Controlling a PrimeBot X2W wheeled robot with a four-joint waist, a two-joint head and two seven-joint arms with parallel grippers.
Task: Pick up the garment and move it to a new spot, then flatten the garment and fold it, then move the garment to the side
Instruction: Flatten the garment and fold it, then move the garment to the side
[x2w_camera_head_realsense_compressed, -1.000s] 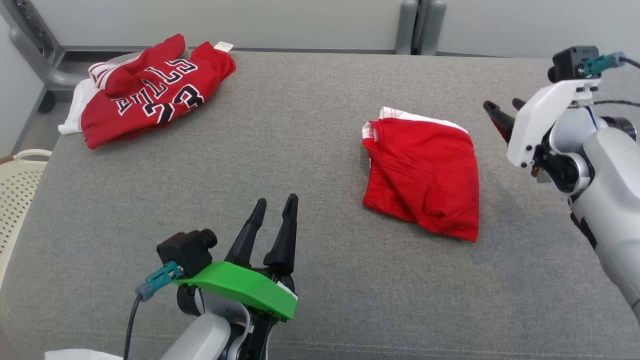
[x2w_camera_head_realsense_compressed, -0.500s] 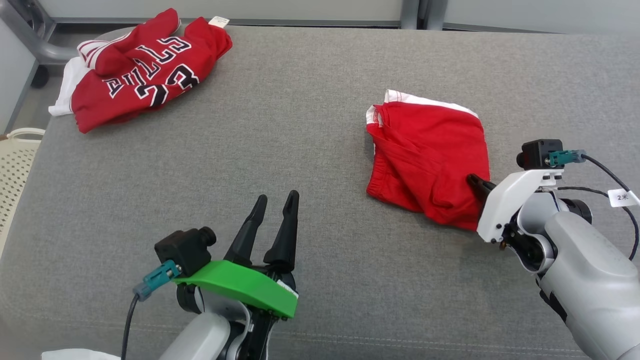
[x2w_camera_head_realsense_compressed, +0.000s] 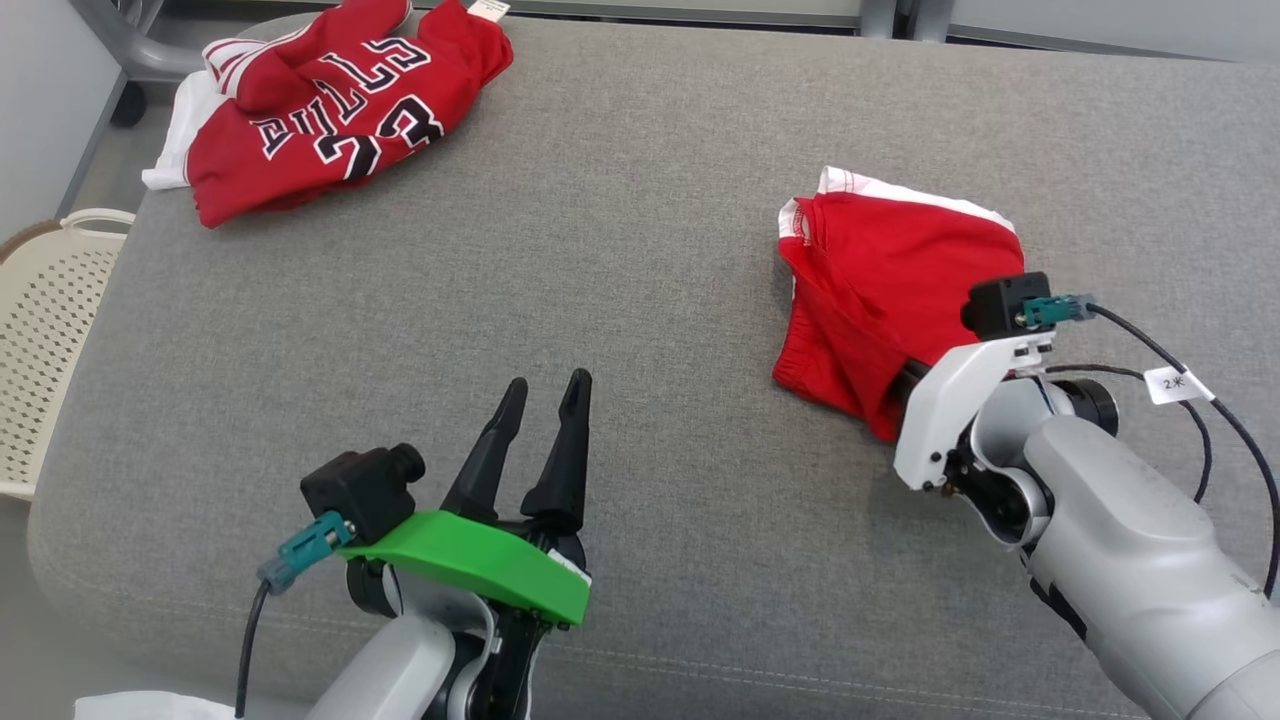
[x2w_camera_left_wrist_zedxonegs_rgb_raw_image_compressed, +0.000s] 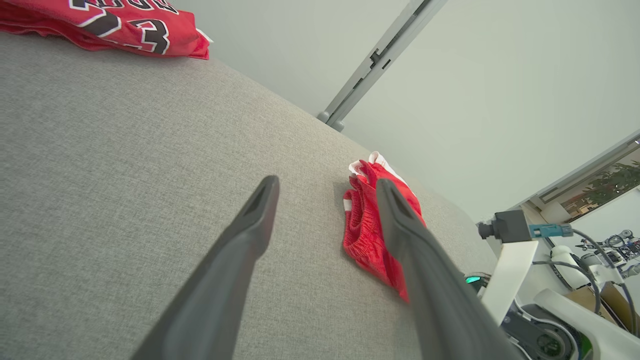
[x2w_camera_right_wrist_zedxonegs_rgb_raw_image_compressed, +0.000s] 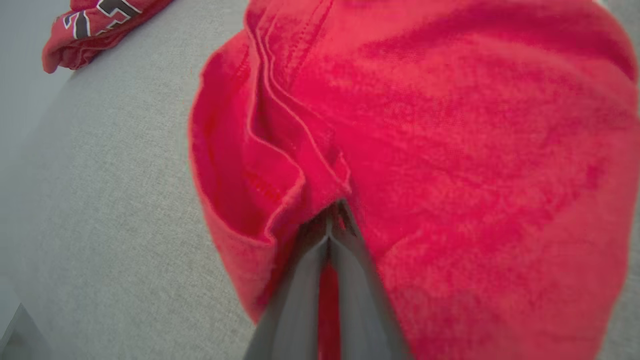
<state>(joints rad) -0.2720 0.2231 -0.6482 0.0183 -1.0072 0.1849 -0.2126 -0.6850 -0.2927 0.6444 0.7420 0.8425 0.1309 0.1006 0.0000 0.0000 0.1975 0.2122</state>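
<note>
- Over the last second the right gripper (x2w_camera_head_realsense_compressed: 905, 380) has come down from its raised place at the right and reached the near edge of the red shorts (x2w_camera_head_realsense_compressed: 890, 270). Its fingers, apart back then, are now pressed together.
- The head camera has shifted as well, so the whole scene sits a little differently in its view.
- In the right wrist view the right gripper (x2w_camera_right_wrist_zedxonegs_rgb_raw_image_compressed: 332, 220) has its two fingers closed, with a fold of the red shorts (x2w_camera_right_wrist_zedxonegs_rgb_raw_image_compressed: 450, 150) bunched at the tips and red cloth showing between the fingers lower down. It is clamped on the garment.
- The shorts lie crumpled on the right part of the grey cushion (x2w_camera_head_realsense_compressed: 600, 300), white trim along their far edge, the near corner drawn up toward the pinching fingers.
- The left gripper (x2w_camera_head_realsense_compressed: 545, 390) is at the near middle of the cushion, fingers apart and holding nothing, well apart from the shorts (x2w_camera_left_wrist_zedxonegs_rgb_raw_image_compressed: 362, 225).
- In the left wrist view the left gripper (x2w_camera_left_wrist_zedxonegs_rgb_raw_image_compressed: 326, 182) points along the cushion toward the shorts.
- A red jersey (x2w_camera_head_realsense_compressed: 330, 120) with dark lettering lies crumpled at the far left corner of the cushion.
- A cream basket (x2w_camera_head_realsense_compressed: 50, 330) stands beside the cushion's left edge.
</note>
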